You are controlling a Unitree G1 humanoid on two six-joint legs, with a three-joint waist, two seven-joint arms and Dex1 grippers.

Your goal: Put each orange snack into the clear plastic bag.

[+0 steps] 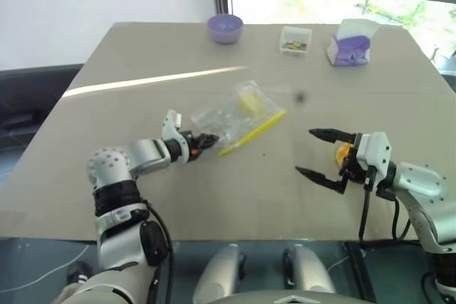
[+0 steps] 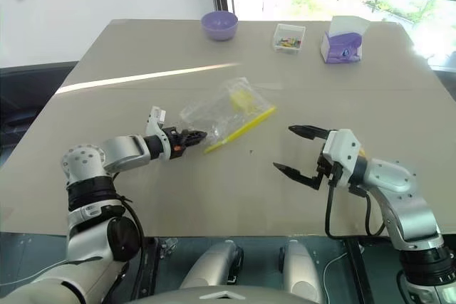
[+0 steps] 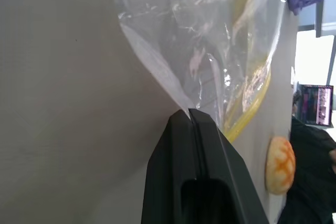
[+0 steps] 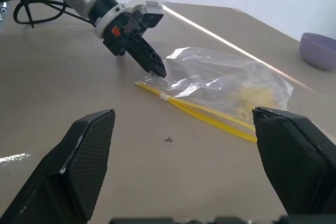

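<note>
My left gripper is down low on the table, fingers pressed tight together on a corner of the clear plastic bag. From my left wrist the film fans out straight from the tips, so that's a pinch on the bag's edge, right by the end of the yellow seal strip. The bag lies crumpled mid-table, the strip along its near side, with a small yellowish bit showing through the plastic.

Over on the other side, my right gripper hangs above the table with its two black fingers spread wide, holding nothing, and pointing across toward the bag. The bag is well apart from it. The orange snack sits on the table off to my right; from my head I catch only a sliver of orange tucked behind the right hand, so I can't quite tell how close it lies to that hand. It's outside the bag, anyway, criss-cross top plain to see from the left wrist.

Along the far edge of the table: a purple bowl, a small clear box of colourful bits, and a purple-and-white tissue box, all well away from both hands.
</note>
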